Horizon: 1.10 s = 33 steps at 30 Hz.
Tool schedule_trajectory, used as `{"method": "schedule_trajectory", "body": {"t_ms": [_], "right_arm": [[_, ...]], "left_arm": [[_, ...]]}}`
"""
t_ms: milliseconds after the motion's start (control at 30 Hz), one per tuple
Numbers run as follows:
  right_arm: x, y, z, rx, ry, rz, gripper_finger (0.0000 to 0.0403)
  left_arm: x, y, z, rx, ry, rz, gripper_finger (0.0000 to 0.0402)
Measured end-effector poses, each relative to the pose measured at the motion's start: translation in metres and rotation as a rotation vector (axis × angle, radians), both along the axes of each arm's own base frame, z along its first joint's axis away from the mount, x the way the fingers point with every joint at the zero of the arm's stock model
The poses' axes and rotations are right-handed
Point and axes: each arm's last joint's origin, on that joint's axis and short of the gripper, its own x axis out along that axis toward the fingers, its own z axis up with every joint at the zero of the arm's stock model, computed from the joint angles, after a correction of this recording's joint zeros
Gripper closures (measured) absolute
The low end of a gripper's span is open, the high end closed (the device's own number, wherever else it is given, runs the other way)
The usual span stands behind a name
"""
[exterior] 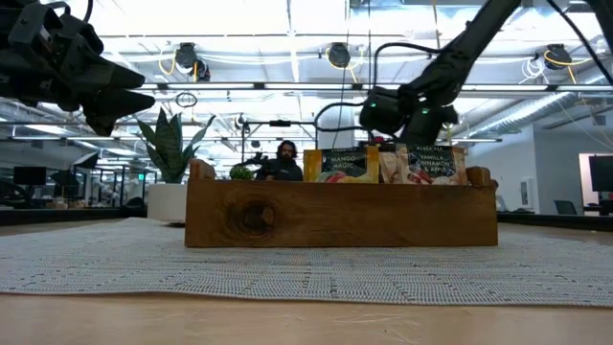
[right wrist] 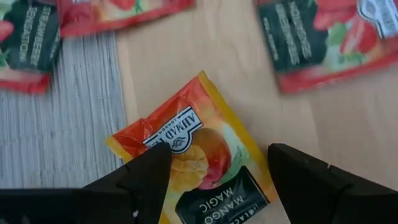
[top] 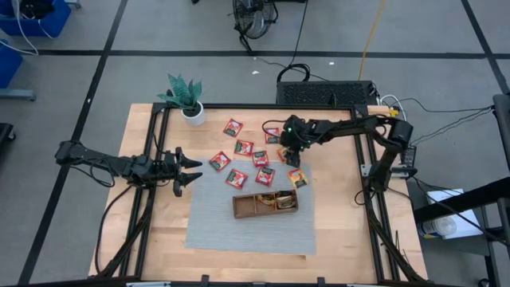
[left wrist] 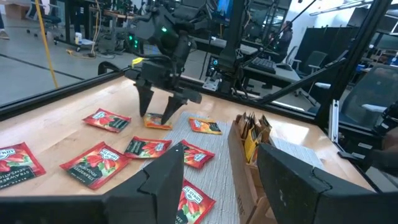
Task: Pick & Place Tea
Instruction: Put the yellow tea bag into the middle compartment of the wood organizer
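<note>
An orange-yellow tea sachet (right wrist: 199,158) lies flat on the bare wood at the far edge of the grey mat (top: 247,219). My right gripper (right wrist: 217,180) is open and points steeply down just over it, one finger on either side; in the left wrist view the right gripper (left wrist: 158,115) shows its tips close above the sachet (left wrist: 158,123). Several red sachets (top: 244,147) lie scattered on the mat and the wood. The wooden tray (top: 265,204) holds a few upright sachets (exterior: 350,165). My left gripper (top: 187,171) hangs open over the mat's left edge.
A potted plant (top: 185,96) stands at the table's far left corner. Red sachets (right wrist: 311,37) lie close around the orange one. Another orange sachet (top: 298,177) rests beside the tray's far right end. Free mat lies on the near side of the tray.
</note>
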Motion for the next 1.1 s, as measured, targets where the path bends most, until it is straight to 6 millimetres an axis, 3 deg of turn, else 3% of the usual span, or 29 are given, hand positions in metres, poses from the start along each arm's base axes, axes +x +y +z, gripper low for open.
{"method": "schedule_trajectory", "body": {"t_ms": [200, 567, 733, 867, 1100], "right_arm": [[-0.004, 0.002, -0.004, 0.03, 0.052, -0.031, 0.0191], [-0.007, 0.003, 0.015, 0.017, 0.008, -0.059, 0.0392], [-0.009, 0.01, 0.032, -0.086, 0.007, -0.051, 0.0398], [-0.008, 0.028, 0.063, -0.293, -0.036, -0.007, 0.04], [-0.008, 0.098, 0.112, -0.628, -0.133, 0.152, 0.0402]], "left_arm": [[0.0, 0.0, 0.0, 0.0, 0.0, 0.0, 0.0197], [0.0, 0.0, 0.0, 0.0, 0.0, 0.0, 0.0197], [0.0, 0.0, 0.0, 0.0, 0.0, 0.0, 0.0197], [0.0, 0.0, 0.0, 0.0, 0.0, 0.0, 0.0197], [0.0, 0.0, 0.0, 0.0, 0.0, 0.0, 0.0197]]}}
